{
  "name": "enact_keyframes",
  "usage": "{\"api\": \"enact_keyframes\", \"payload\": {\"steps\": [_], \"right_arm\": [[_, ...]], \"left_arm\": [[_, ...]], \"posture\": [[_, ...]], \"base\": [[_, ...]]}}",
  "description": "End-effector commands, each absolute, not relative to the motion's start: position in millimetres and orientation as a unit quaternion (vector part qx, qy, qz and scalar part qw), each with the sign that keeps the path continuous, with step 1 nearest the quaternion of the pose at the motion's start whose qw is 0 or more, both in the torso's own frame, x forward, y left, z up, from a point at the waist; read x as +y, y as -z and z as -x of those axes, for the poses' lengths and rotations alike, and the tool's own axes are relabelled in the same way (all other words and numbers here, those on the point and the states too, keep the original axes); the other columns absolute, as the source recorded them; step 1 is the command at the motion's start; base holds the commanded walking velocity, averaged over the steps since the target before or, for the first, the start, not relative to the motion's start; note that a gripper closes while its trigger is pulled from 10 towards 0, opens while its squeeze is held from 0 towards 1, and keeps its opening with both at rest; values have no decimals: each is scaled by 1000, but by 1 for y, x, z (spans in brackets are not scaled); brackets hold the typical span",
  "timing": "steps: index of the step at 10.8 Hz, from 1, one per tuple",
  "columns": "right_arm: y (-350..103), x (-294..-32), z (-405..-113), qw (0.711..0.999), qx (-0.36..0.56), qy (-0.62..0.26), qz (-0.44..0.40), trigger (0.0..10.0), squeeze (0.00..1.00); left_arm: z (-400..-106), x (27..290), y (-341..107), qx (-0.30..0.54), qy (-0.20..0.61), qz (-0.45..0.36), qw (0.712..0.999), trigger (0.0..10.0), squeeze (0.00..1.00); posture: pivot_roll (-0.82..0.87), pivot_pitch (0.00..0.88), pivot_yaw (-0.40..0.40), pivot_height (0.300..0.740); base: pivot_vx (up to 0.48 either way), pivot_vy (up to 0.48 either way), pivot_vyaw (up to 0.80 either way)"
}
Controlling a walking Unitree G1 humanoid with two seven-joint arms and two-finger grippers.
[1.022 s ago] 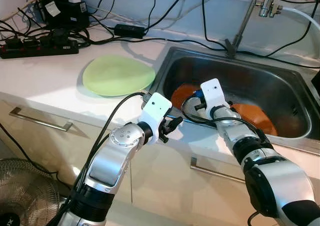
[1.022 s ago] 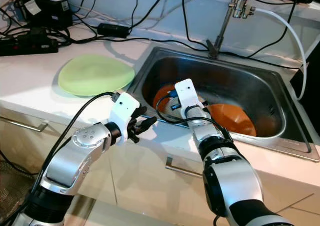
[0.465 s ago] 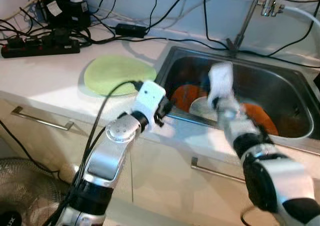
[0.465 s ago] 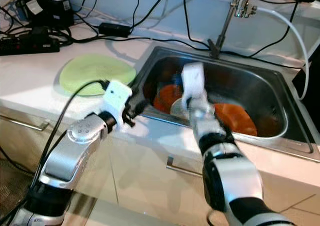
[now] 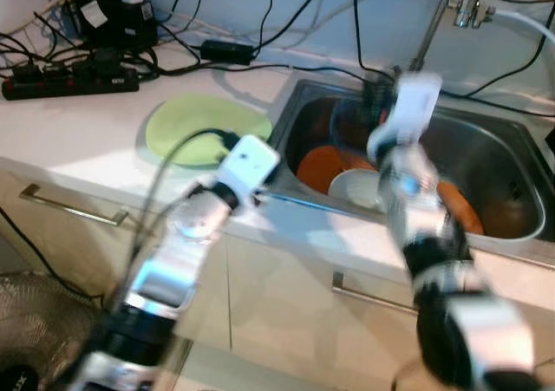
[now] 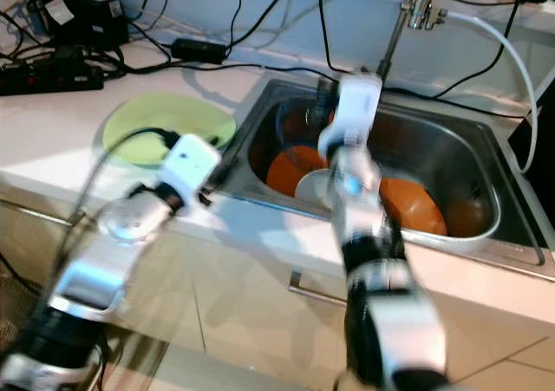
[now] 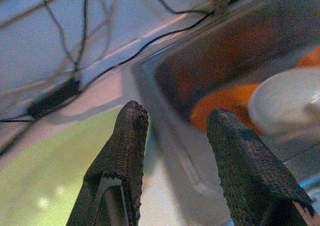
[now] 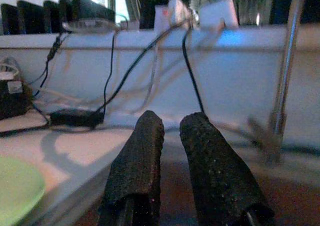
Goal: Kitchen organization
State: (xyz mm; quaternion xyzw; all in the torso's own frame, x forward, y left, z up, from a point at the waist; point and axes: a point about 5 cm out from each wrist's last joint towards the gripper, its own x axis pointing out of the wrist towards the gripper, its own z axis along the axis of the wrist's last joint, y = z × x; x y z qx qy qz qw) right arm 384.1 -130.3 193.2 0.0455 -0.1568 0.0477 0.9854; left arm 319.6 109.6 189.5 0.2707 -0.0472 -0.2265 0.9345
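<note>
Cabinet front: pale doors below the counter, with a metal drawer handle [image 5: 69, 205] on the robot's left and another handle [image 6: 316, 292] under the sink.
Left gripper [image 7: 172, 136]: its arm is blurred, reaching over the counter edge between the green plate and the sink; the two black fingers [image 7: 126, 151] stand well apart with nothing between them.
Counter [image 5: 61, 135]: white, lit by a bright patch near the front edge.
Green plate [image 5: 195, 124]: lies flat on the counter just beside the sink's left rim; the left wrist view shows it close under the left finger.
Sink [image 5: 512, 144]: stainless basin set into the counter, to the right of the green plate.
White bowl [image 5: 354, 185]: sits in the sink near the front wall, partly overlapping the orange dishes.
Orange plate [image 6: 290, 166]: lies in the left part of the basin, beside the white bowl.
Second orange dish [image 6: 414, 205]: lies in the right part of the basin.
Right gripper [image 8: 171, 138]: raised above the sink, its white wrist housing up near the back rim; the fingers [image 8: 142, 156] are nearly together with only a thin gap, holding nothing.
Faucet [image 6: 401, 22]: metal pipe rising at the back of the sink.
Power strip [image 5: 69, 83]: black, at the far left of the counter among tangled cables.
</note>
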Motion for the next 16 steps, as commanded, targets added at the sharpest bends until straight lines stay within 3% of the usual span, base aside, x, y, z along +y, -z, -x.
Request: {"api": "enact_keyframes", "payload": {"steps": [1,2,5,6,11,13,16], "right_arm": [[-188,-130,-381,986,-148,-49,-61,10000,0],[-169,-125,-372,989,-121,-56,-66,10000,0],[-161,-115,-364,989,-102,-64,-84,10000,0],[-160,-111,-363,989,-96,-72,-84,10000,0],[-158,-100,-358,989,-85,-83,-92,10000,0],[-157,-97,-356,989,-82,-84,-95,10000,0],[-157,-95,-354,988,-81,-85,-99,10000,0]], "left_arm": [[-319,112,-192,-58,221,-300,926,10000,0],[-319,123,-189,-55,209,-323,921,10000,1000],[-318,139,-188,-43,198,-369,907,10000,1000],[-316,145,-185,-25,213,-405,889,10000,0],[-317,184,-190,57,228,-548,803,10000,0],[-329,185,-189,62,219,-625,747,10000,0],[-340,175,-185,56,229,-665,708,10000,0]], "posture": [[255,29,-63,740],[263,23,-66,740],[266,9,-65,740],[271,4,-66,740],[293,0,-54,740],[286,0,-50,740],[276,0,-43,740]], "base": [[0,0,0],[0,0,0],[0,0,0],[0,0,0],[0,0,0],[0,0,0],[0,0,0]]}}
